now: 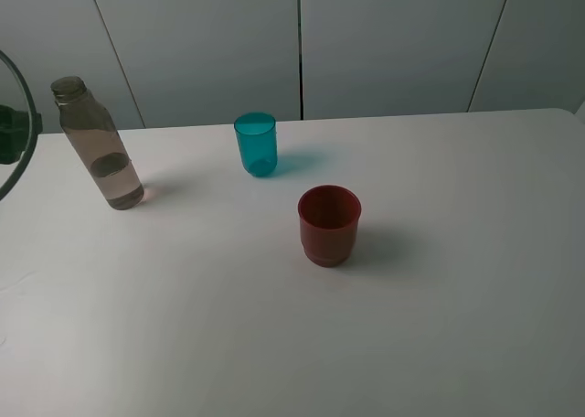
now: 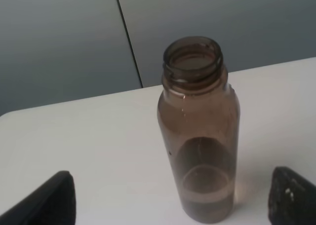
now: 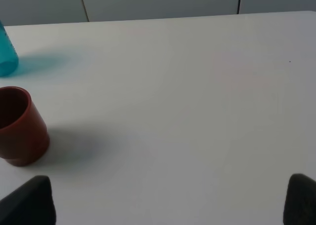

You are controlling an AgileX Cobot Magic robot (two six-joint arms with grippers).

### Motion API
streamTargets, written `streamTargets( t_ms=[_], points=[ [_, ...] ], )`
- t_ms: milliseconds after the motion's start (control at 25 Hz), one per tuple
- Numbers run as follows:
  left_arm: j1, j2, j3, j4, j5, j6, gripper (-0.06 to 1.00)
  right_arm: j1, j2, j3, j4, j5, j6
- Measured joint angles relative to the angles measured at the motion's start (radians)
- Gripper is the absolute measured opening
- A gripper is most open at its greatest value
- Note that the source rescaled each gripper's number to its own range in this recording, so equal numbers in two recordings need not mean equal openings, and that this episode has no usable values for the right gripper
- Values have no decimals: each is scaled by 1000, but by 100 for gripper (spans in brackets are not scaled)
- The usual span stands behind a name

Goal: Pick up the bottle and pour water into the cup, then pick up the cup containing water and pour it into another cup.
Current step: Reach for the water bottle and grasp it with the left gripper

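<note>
One upright bottle (image 2: 200, 131) centred before wide-spread left end effector (image 2: 173, 185), untouched.

In the right wrist view the small see-through teal plastic cup (image 3: 6, 55) is mostly cut off, and the wide dark red plastic cup (image 3: 19, 126) loses one side. A dark round ring (image 1: 37, 124) near the far left corner of the white desk (image 1: 457, 344) is half cut off too.
</note>
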Motion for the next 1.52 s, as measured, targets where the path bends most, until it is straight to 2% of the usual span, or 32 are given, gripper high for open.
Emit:
streamTargets(
  t_ms=[320,560,880,1320,1400,1520],
  points=[
    [0,46,135,0,-279,11,100,0,0,0,0,0,0],
    [0,175,139,16,-426,9,100,0,0,0,0,0,0],
    [0,397,143,92,-653,-39,100,0,0,0,0,0,0],
    [0,656,143,103,-979,-71,100,0,0,0,0,0,0],
    [0,713,143,103,-1018,-78,100,0,0,0,0,0,0],
    [0,783,131,103,-1023,-97,100,0,0,0,0,0,0]
  ],
)
